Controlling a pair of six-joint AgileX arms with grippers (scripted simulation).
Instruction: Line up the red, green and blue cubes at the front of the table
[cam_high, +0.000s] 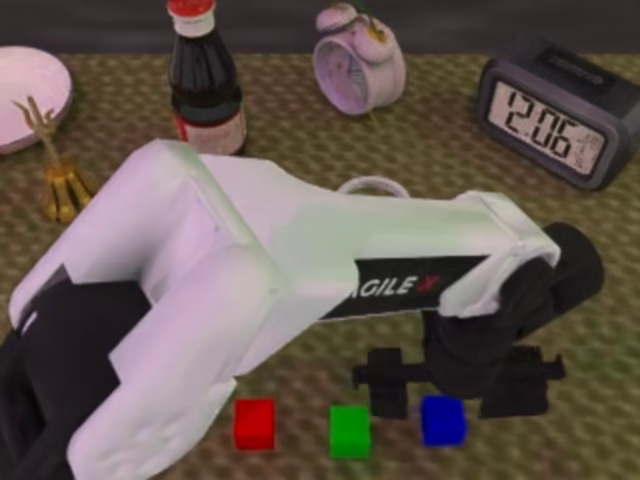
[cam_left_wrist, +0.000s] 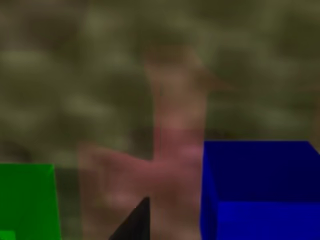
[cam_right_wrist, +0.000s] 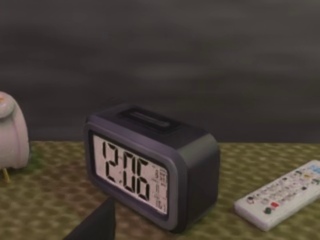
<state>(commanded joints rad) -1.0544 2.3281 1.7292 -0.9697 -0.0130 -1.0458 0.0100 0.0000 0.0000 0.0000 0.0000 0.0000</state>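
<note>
Near the lower edge of the top view, our left end effector (cam_high: 455, 395) hangs low over the tabletop (cam_high: 600, 300), its two dark fingers spread open, one to each side of the blue cube (cam_high: 442, 420). The blue cube sits between them, clear of both as far as we can see. The green cube (cam_high: 350, 431) lies just left of it in the frame, beside the left-hand finger (cam_high: 388, 385), and the red cube (cam_high: 254, 424) lies farther left again, so the three form a row along the bottom of the frame, each apart from the next. In the left wrist view the blue cube (cam_left_wrist: 260, 190) fills the lower right, the green cube (cam_left_wrist: 27, 200) the lower left, with bare tabletop between them and one dark fingertip (cam_left_wrist: 135, 225) at the bottom edge.

Our left arm's white body (cam_high: 250, 290) stretches from the lower left across the middle of the frame, covering much of the tabletop.

Farther back, a gold fork-like ornament (cam_high: 55, 170) and a pink plate (cam_high: 30, 95) stand at the upper left, a dark sauce bottle (cam_high: 205, 80) and a pink alarm clock (cam_high: 358, 62) at the upper centre, and a digital clock (cam_high: 555, 118) at the upper right. The right wrist view shows a white remote (cam_right_wrist: 282, 195) beside that clock; whether our right end effector is open or closed we cannot tell.
</note>
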